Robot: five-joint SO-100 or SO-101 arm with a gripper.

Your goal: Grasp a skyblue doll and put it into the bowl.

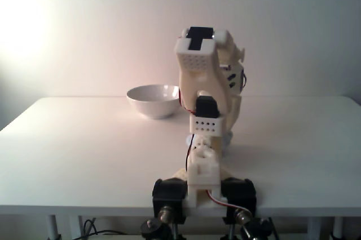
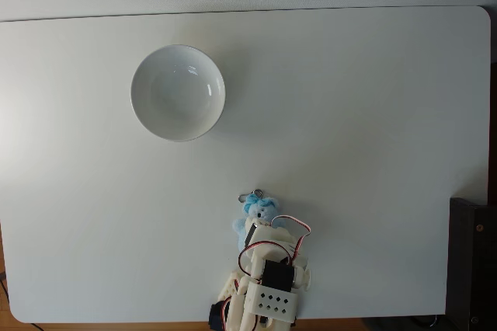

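From above, the white table is mostly bare, with the bowl sitting toward the far left, well apart from everything else. The skyblue doll lies near the front edge, a little right of the bowl's line, right at the tip of the arm. Only its head end and a bit of pale blue on the left side can be seen; the rest is tucked under the arm's white body. A small metal ring pokes out beyond the doll, on the far side.

The gripper is down over the doll, but the arm's own body covers the fingers, so I cannot tell whether they are spread or closed, or whether they touch the doll at all.

From the front, the arm stands folded over itself and blocks the middle of the table. The bowl shows behind it on the left, its right rim cut off by the arm. A faint pale blue patch low beside the arm may be the doll, too blurred to be sure.
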